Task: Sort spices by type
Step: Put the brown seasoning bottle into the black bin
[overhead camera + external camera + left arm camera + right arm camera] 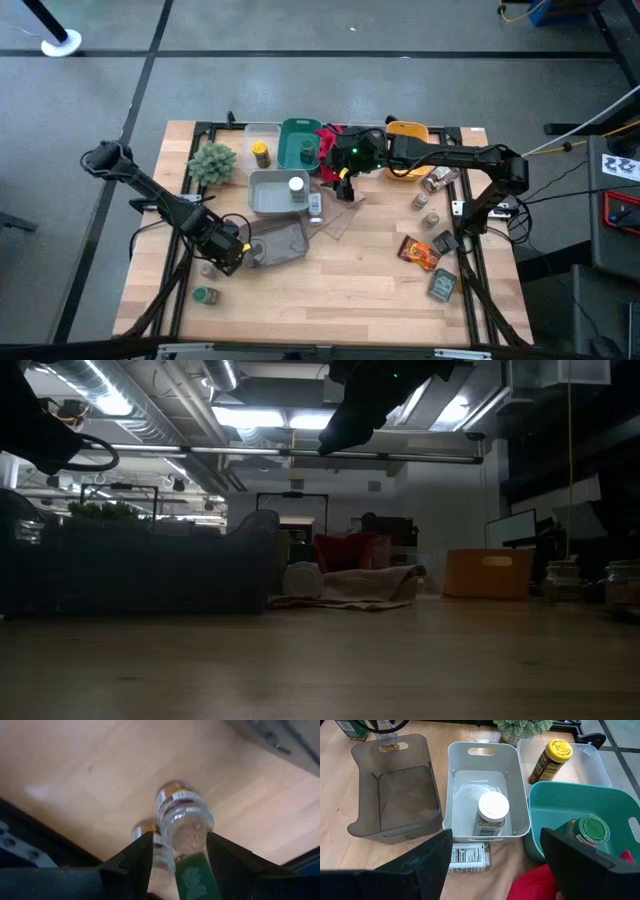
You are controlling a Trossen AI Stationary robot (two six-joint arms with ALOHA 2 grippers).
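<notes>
Right now my left gripper [180, 852] sits low over the near-left part of the table, just beside the smoky grey bin [280, 242]. Left fingers [132, 862] are apart and straddle a clear jar [186, 820] standing upright. No contact that I can confirm, so not clamped yet. A second small jar [150, 837] stands touching the first, right at one finger — risk of catching both when I close.

My right gripper [492, 857] hangs high over the bins at the far middle, fingers wide apart, holding nothing. Ahead of it: white bin [487, 795] with a white-lid jar [493, 813] upright inside, teal bin [580, 815] with a green-lid jar [590, 830], clear bin [590, 757] with a yellow-lid jar [550, 760]. Another jar [467, 857] lies on its side on the cloth just beside the white bin, under the right fingers.

Judgement — the left arm is the one on the clear jar; the teal bin is well away, far side, nearer the right arm. More jars [430, 182] and packets [420, 251] wait out right. One green-lid jar [205, 295] sits near-left of my left gripper.
</notes>
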